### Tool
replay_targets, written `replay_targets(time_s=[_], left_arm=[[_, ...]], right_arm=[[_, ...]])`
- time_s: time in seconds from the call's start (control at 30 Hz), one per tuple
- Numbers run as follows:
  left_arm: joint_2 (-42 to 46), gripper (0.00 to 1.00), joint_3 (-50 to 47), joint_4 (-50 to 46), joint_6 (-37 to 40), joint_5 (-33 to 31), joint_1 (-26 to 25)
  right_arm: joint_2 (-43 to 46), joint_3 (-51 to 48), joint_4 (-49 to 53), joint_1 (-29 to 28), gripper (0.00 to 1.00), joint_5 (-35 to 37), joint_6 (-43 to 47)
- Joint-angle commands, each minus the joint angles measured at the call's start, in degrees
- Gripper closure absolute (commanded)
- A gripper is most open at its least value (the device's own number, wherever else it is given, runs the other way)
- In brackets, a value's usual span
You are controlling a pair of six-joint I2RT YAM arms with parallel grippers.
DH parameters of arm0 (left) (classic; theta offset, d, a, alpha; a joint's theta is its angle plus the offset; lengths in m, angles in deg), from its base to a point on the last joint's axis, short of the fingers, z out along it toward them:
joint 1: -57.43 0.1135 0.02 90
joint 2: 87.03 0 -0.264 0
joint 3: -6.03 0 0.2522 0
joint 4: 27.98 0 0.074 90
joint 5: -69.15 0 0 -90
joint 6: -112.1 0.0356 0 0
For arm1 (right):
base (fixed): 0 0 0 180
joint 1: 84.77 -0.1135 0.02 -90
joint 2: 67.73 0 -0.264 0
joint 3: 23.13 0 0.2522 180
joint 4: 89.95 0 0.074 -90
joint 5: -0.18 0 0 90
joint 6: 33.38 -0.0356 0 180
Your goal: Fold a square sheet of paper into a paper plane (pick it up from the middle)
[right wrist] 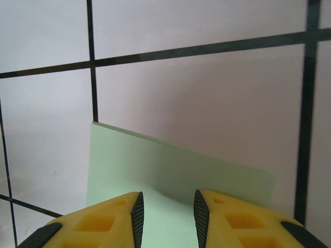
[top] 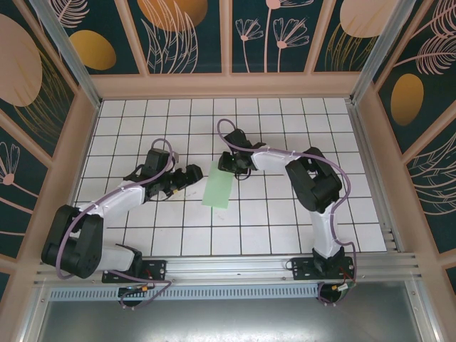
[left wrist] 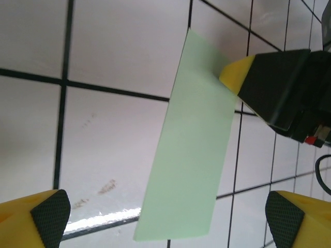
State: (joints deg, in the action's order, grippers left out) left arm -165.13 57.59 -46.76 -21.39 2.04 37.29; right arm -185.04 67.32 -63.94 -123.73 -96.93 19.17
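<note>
The square sheet of paper (top: pixel 218 189) lies on the white grid table as a narrow pale green rectangle, folded along its length. My left gripper (top: pixel 192 175) stands wide open just left of the strip; in the left wrist view its pads (left wrist: pixel 49 217) straddle the near end of the paper (left wrist: pixel 191 155) without touching it. At the strip's far end is my right gripper (top: pixel 229 165), one yellow fingertip (left wrist: pixel 235 75) resting on the paper's edge. In the right wrist view the right gripper (right wrist: pixel 166 217) has a narrow gap between its fingers over the paper (right wrist: pixel 170 170), with nothing between them.
The table (top: pixel 285 214) is a white surface with black grid lines, walled by wooden panels (top: pixel 228 85) at the back and sides. A metal rail (top: pixel 235 274) carrying the arm bases runs along the near edge.
</note>
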Motion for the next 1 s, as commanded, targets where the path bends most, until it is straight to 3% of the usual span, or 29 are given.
replay_targets(time_s=[0.0,0.3,0.8,0.97], left_arm=[[-1.0,0.01,-0.4,4.2,-1.9,5.2,0.1],[-2.8,0.03,0.6,1.9,-4.9,4.5,-2.7],[-6.5,0.33,0.4,-2.3,-7.5,5.1,-6.4],[-7.7,0.34,0.7,-3.3,-6.6,5.3,-7.2]], right_arm=[[3.9,-0.8,1.5,0.5,0.64,0.8,-1.2],[2.9,-0.6,4.9,0.8,0.64,3.3,-5.1],[-3.9,1.7,8.4,2.6,0.69,3.2,-1.4],[-4.1,1.4,7.8,2.8,0.69,3.3,-1.2]])
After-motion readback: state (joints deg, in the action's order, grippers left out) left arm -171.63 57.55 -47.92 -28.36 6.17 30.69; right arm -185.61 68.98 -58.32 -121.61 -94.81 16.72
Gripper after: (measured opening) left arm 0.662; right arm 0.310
